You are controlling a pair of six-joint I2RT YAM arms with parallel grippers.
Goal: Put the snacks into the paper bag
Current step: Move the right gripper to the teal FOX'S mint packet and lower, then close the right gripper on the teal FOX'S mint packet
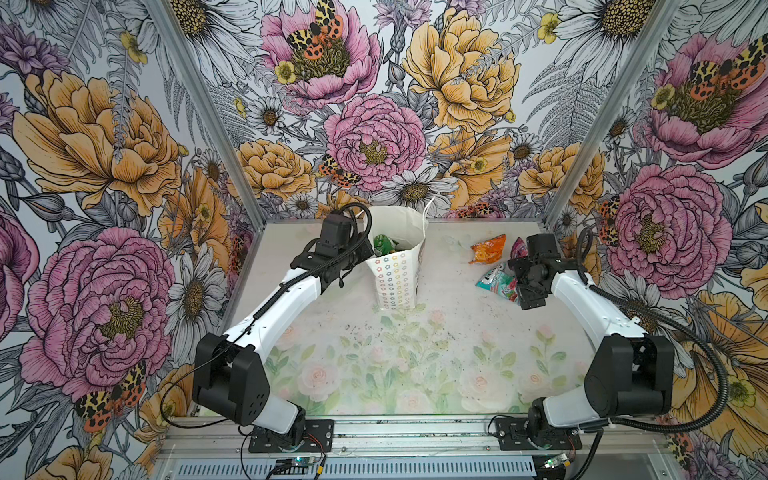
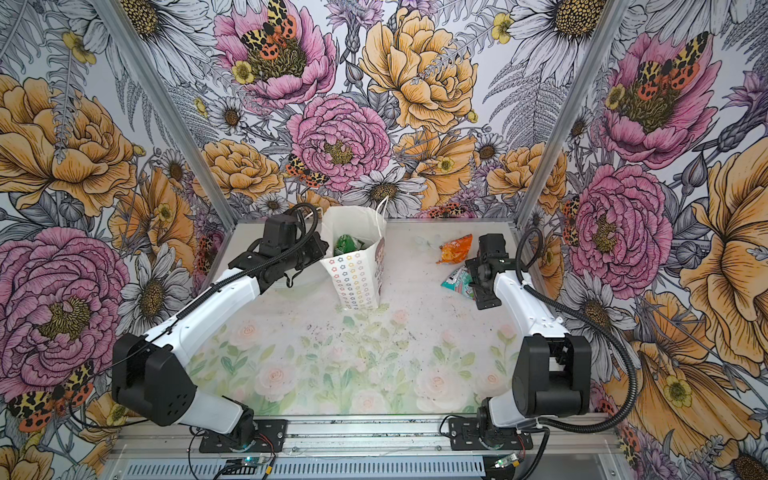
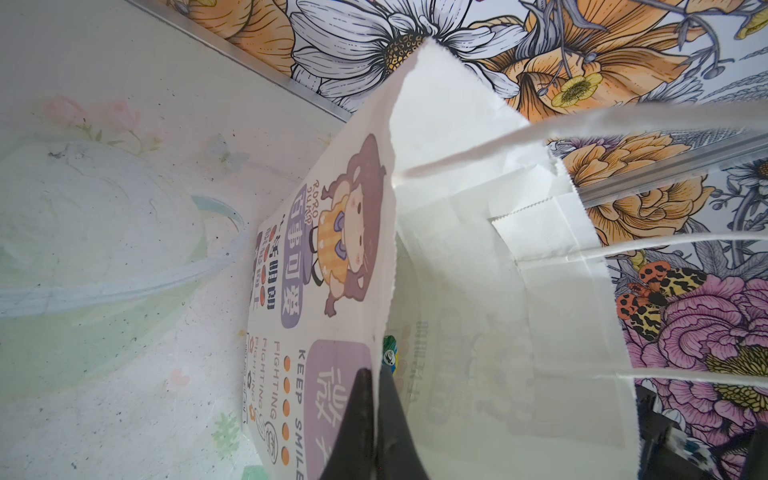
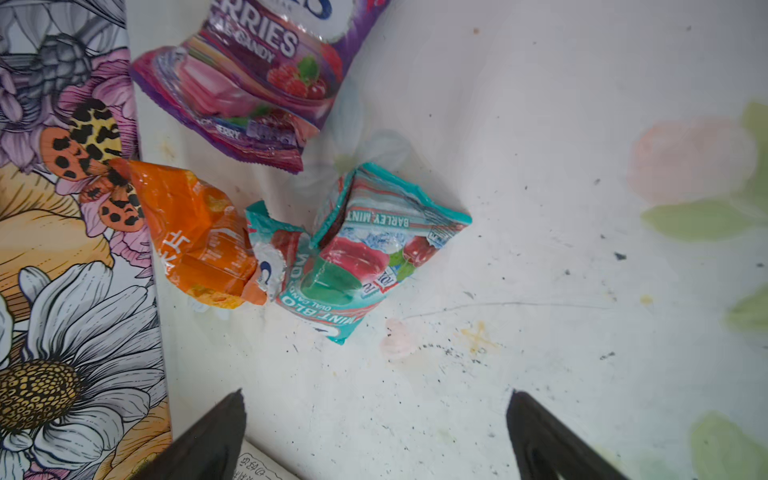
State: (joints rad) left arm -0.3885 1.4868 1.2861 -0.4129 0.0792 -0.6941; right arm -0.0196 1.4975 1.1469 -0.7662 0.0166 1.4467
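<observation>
1. Three snacks (image 1: 487, 248) lie on the table (image 1: 449, 332), right of the paper bag (image 1: 397, 282): the orange packet (image 4: 195, 245), the teal packet (image 4: 357, 257) and the purple packet (image 4: 257, 83), all toward the back wall.
2. A green packet (image 1: 384, 244) sits inside the bag.
3. The left gripper (image 3: 376, 374) is clenched on the bag's left rim edge.
4. The right gripper (image 4: 376, 395) hangs near the teal packet, its jaws spread wide and empty.
5. Bare tabletop lies between the bag and the three packets.

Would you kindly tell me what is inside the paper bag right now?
A green snack packet shows inside the paper bag; anything deeper is hidden by its walls.
</observation>
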